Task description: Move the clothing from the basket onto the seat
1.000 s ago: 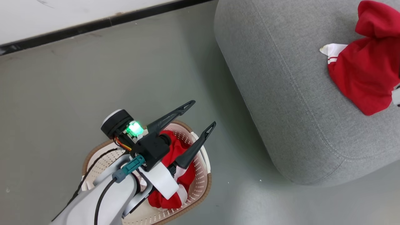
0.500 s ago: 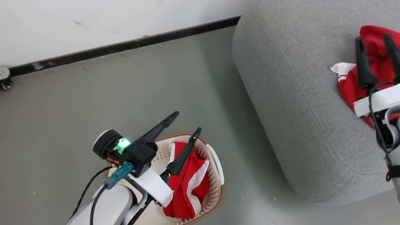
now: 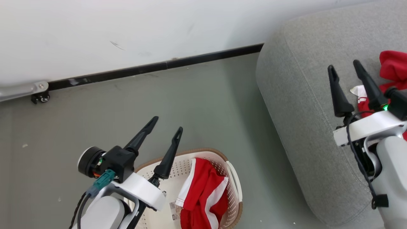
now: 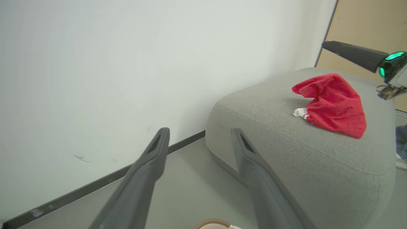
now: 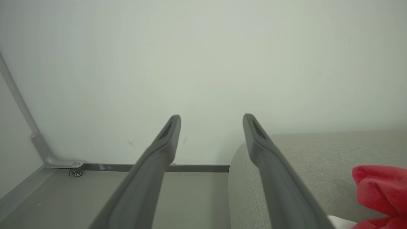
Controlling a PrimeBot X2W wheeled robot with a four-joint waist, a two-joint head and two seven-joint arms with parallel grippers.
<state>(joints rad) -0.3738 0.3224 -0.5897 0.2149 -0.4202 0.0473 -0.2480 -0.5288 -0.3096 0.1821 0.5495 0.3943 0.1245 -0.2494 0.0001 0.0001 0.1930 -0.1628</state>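
Observation:
The cream basket [image 3: 236, 178] with a brown rim stands on the floor at the bottom of the head view, and its rim [image 4: 212, 224] just shows in the left wrist view. Red clothing [image 3: 203, 192] with white stripes lies inside it. My left gripper [image 3: 167, 123] is open and empty above the basket's left side, pointing toward the wall. More red clothing [image 3: 393, 65] lies on the grey seat [image 3: 302, 105]. My right gripper [image 3: 343, 65] is open and empty over the seat, just left of that garment. The wrist views show the left gripper [image 4: 200, 130], the right gripper [image 5: 212, 117], the seat [image 4: 286, 143] and the garment [image 4: 334, 105].
A white wall with a black baseboard [image 3: 152, 67] runs behind the grey floor. A metal frame on a small caster [image 3: 39, 97] stands at the wall on the left. A strip of floor separates the basket from the seat.
The head camera has tilted up toward the wall. My left gripper has lifted off the clothing in the basket, still open. My right gripper has come into view over the seat.

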